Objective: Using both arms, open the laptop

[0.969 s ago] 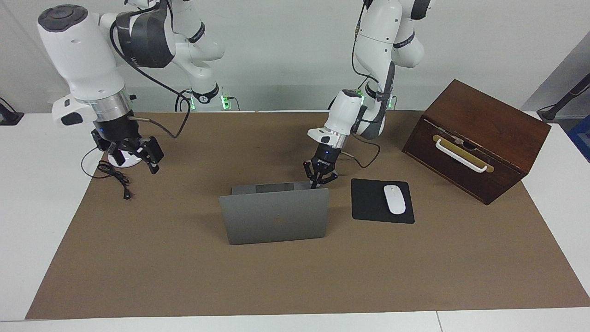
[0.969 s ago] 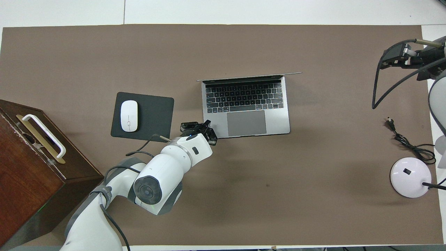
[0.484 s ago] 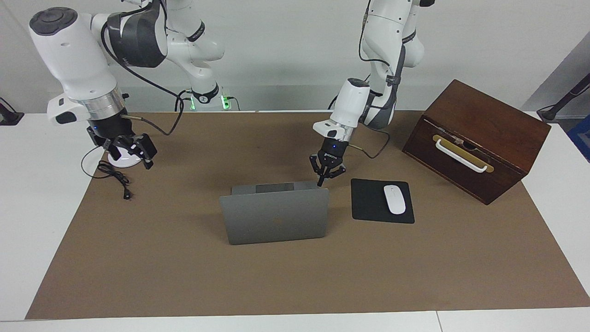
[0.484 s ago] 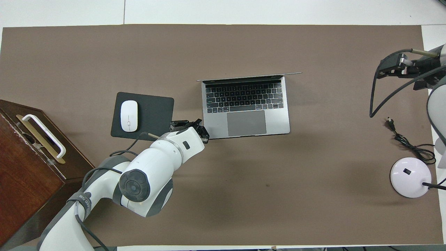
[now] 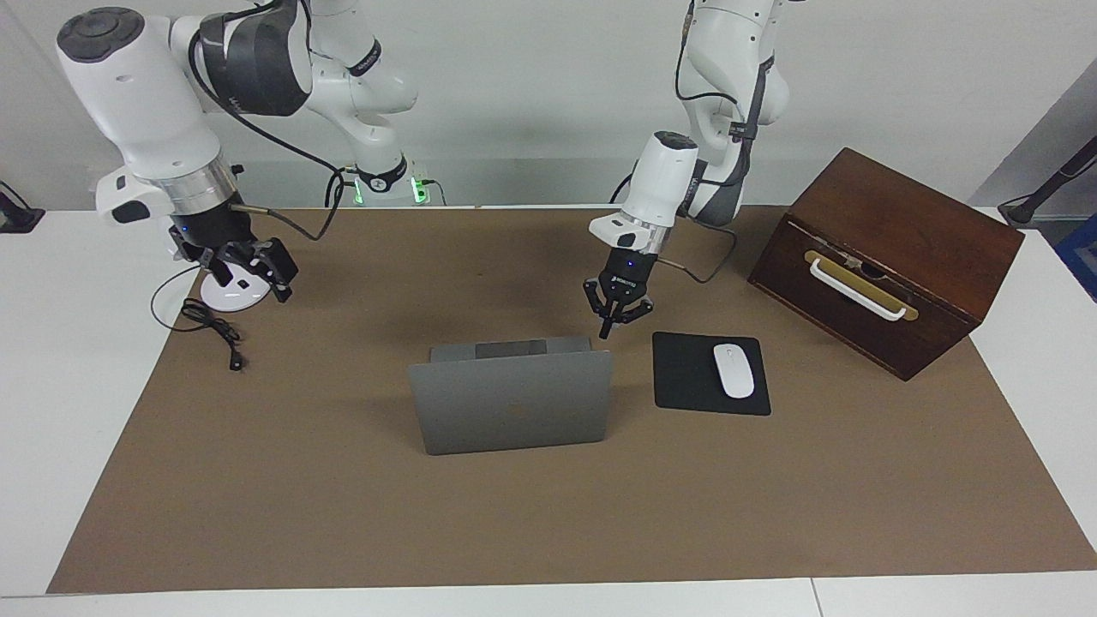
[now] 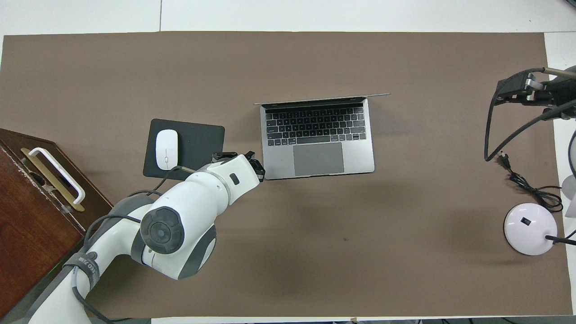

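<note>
The silver-grey laptop point(image 5: 514, 407) stands open in the middle of the brown mat, its lid upright with the logo showing in the facing view. Its keyboard and trackpad show in the overhead view point(image 6: 317, 135). My left gripper point(image 5: 615, 319) is closed and empty. It hangs above the mat by the base's corner nearest the robots, toward the left arm's end, clear of the laptop; it also shows in the overhead view point(image 6: 254, 164). My right gripper point(image 5: 248, 276) is open and empty, raised beyond the lamp base at the right arm's end of the table point(image 6: 515, 85).
A black mouse pad point(image 5: 686, 377) with a white mouse point(image 5: 734, 370) lies beside the laptop toward the left arm's end. A dark wooden box point(image 5: 891, 248) with a white handle stands past it. A white lamp base point(image 6: 530, 228) and a black cable point(image 6: 522, 182) lie at the right arm's end.
My left gripper has lifted off the laptop base's corner and drawn back toward the mouse pad. My right gripper has shifted slightly. The laptop has not moved.
</note>
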Motion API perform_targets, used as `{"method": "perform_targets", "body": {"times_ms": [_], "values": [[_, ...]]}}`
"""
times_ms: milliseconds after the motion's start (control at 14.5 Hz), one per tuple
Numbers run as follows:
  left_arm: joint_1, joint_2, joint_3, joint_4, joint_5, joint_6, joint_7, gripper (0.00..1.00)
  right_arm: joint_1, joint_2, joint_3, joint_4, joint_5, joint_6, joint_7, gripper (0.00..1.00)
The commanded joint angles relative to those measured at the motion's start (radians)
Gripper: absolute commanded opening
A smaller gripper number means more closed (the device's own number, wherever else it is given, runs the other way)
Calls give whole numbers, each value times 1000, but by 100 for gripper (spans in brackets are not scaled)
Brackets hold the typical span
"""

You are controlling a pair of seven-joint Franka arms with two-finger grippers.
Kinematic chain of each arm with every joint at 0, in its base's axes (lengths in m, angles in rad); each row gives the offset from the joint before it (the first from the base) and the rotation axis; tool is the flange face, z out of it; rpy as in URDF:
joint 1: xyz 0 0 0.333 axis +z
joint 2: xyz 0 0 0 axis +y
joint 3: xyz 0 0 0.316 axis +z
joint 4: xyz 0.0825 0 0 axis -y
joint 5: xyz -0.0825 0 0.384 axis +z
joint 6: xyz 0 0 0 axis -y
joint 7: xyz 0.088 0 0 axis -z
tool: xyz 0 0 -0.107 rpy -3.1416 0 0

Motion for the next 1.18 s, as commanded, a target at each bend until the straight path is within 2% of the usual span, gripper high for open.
{"method": "perform_targets", "body": {"times_ms": [0,346,554,830,1107], "values": [[29,-23,-4,48,15,-102,-9,0,-7,-30,1,1,20,-16,-29,98],[70,-40,-2,164,3,-284,-5,0,-11,-43,-1,24,19,-42,-56,99],[104,-52,4,253,-84,-407,71,0,-14,-58,1,43,17,-72,-58,99],[158,-95,12,269,-137,-493,150,0,-115,-75,51,25,17,-76,-119,99],[216,-120,15,313,-154,-618,217,0,-129,-89,61,23,17,-86,-112,99]]}}
